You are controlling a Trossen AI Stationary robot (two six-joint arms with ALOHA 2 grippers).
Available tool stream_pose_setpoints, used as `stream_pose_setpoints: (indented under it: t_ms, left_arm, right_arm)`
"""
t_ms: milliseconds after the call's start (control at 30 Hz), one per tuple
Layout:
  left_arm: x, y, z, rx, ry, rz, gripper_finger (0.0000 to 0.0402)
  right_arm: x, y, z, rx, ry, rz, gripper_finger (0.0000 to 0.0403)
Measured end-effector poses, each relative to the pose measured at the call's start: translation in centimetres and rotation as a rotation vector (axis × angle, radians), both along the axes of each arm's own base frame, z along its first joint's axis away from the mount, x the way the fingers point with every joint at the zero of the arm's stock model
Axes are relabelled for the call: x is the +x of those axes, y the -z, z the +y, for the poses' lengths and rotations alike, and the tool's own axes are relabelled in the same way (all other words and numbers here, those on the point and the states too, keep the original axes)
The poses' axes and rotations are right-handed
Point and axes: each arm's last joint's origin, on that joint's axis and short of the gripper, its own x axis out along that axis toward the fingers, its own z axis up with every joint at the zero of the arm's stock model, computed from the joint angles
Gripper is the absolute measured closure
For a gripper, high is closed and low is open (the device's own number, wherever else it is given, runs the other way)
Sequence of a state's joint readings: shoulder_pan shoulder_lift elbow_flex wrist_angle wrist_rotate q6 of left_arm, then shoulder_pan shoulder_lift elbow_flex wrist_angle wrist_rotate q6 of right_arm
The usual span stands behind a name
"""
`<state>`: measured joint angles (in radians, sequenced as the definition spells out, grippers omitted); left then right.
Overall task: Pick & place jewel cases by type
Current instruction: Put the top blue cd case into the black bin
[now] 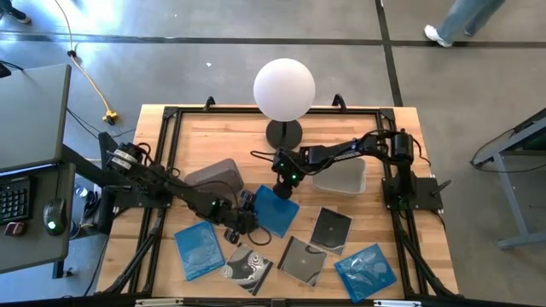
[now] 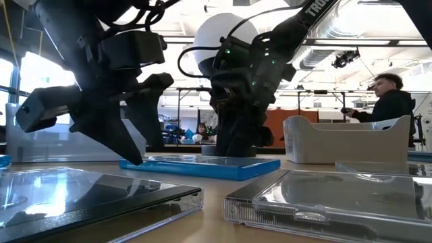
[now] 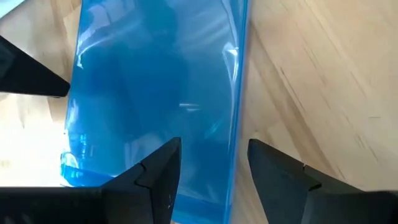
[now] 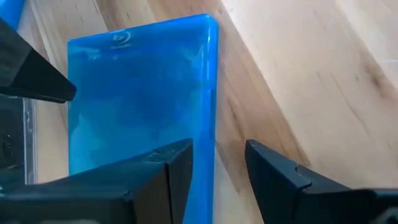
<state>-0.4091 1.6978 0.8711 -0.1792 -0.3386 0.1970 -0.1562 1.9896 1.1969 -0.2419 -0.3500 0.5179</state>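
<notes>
A bright blue jewel case (image 1: 275, 211) lies flat mid-table. My left gripper (image 1: 247, 213) is at its left end, open. In the left wrist view one finger (image 3: 149, 183) is over the case and the other (image 3: 280, 183) is over the bare wood, with the case's long edge (image 3: 236, 124) between them. My right gripper (image 1: 286, 189) is at the far end, open. It straddles a side edge (image 4: 211, 93) the same way. Along the near edge lie another blue case (image 1: 198, 247), a swirl-patterned one (image 1: 247, 269), two dark ones (image 1: 303, 260) (image 1: 331, 228) and a third blue one (image 1: 367, 271). My left gripper slants down from the table's left. In the low view one fingertip (image 2: 133, 156) ends right at the case's left end (image 2: 128, 164), but I cannot tell whether it touches. My right gripper slants down from the far right onto the case's far end (image 2: 229, 159). Its own body hides whether it touches.
A grey tub (image 1: 213, 176) sits behind my left arm, and a second tub (image 1: 341, 177) sits under my right arm. A lamp with a white globe (image 1: 284, 89) stands on a black foot (image 1: 284, 134) at the far middle. A black frame (image 1: 171, 115) borders the table.
</notes>
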Motion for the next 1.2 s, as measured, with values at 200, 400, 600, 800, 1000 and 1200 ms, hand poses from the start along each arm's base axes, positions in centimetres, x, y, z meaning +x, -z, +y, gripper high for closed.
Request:
stream_pose_setpoints:
  t_ms: [200,400,600,800,1000,1200]
  left_arm:
    - [0.1,0.7,-0.1,0.025,-0.006,0.016,0.022]
    - [0.5,1.7,-0.1,0.114,-0.041,-0.003,0.022]
    - [0.7,1.6,0.1,0.206,-0.077,-0.061,0.022]
    - [0.8,1.6,0.1,0.228,-0.067,-0.06,0.022]
    - [0.8,1.5,0.1,0.233,-0.071,-0.064,0.022]
    - [0.8,1.5,0.1,0.237,-0.074,-0.068,0.022]
  right_arm:
    - [0.1,-0.1,0.0,-0.004,0.001,-0.015,0.0261]
    - [0.2,-0.1,0.2,0.0,-0.003,-0.019,0.0261]
    - [0.3,0.5,0.9,0.065,-0.049,-0.012,0.0261]
    - [0.4,0.6,1.0,0.055,-0.05,-0.014,0.0261]
    - [0.7,0.5,1.0,0.046,-0.046,-0.05,0.0261]
    - [0.8,0.5,0.9,0.043,-0.047,-0.06,0.0261]
